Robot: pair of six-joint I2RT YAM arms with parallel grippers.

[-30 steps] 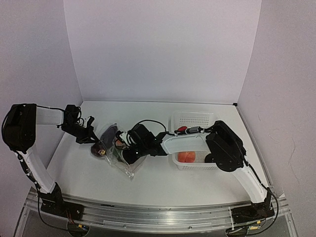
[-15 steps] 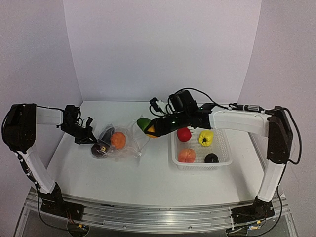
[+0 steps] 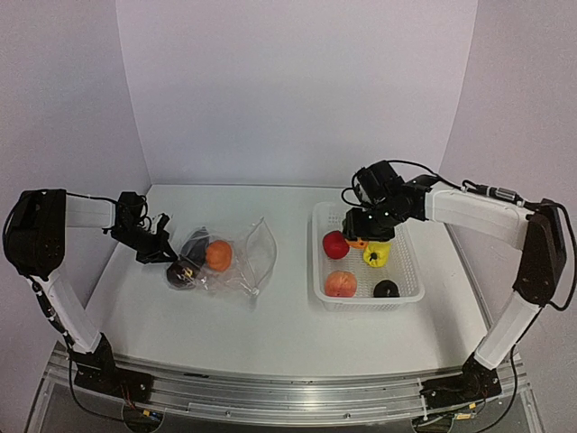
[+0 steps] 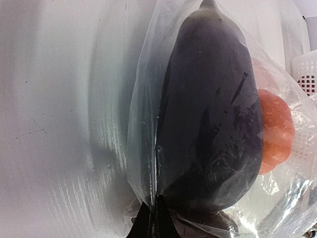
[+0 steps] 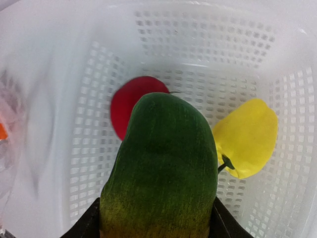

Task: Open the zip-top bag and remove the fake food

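Right wrist: the right gripper (image 5: 157, 225) is clamped round a green fruit (image 5: 161, 163) above the basket (image 5: 99, 64); the left gripper (image 4: 152, 225) pinches the bag (image 4: 143, 124) by its edge.

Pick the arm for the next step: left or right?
Right. Its gripper holds the green-orange piece above the white basket, ready to drop. The left gripper pinches the zip-top bag's edge.

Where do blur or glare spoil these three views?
Top external: even light, sharp throughout. Left wrist: sheen streaks the table and the zip-top bag; the dark purple piece is crisp. Right wrist: left edge smeared, the white basket slightly overexposed, the green piece sharp.
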